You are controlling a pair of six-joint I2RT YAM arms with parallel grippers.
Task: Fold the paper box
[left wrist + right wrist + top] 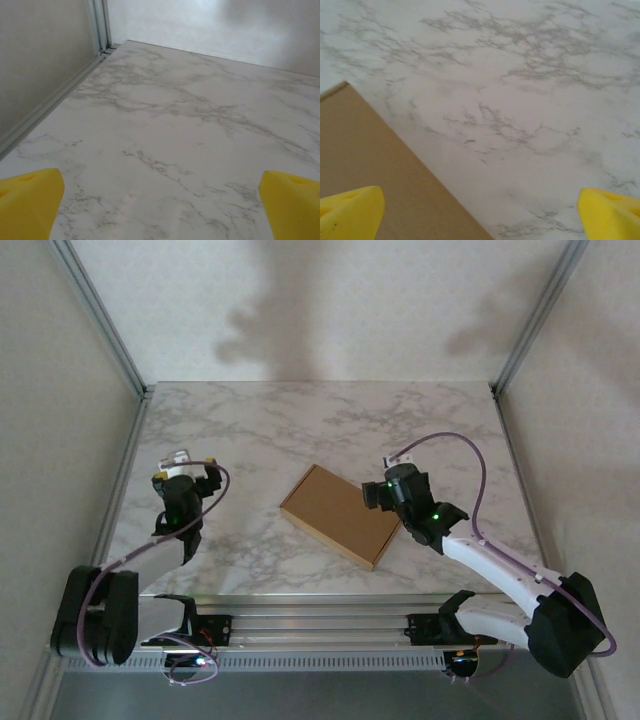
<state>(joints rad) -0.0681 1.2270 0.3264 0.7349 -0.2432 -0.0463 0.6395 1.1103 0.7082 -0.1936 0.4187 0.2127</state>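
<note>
2 gaping, left tool (160, 210), right tool (480, 212) tilted by paper box (340, 515)

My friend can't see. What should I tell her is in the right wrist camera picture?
A flat brown paper box lies on a white marble table, in the picture's lower left corner. The right gripper is open wide, its yellow fingertips at the bottom corners, one in front of the box.

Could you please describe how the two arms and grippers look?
The right arm: white links, black joints; the left arm: mostly black. Each carries a purple cable and a green light. The left gripper and right gripper have yellow fingertips.
</note>
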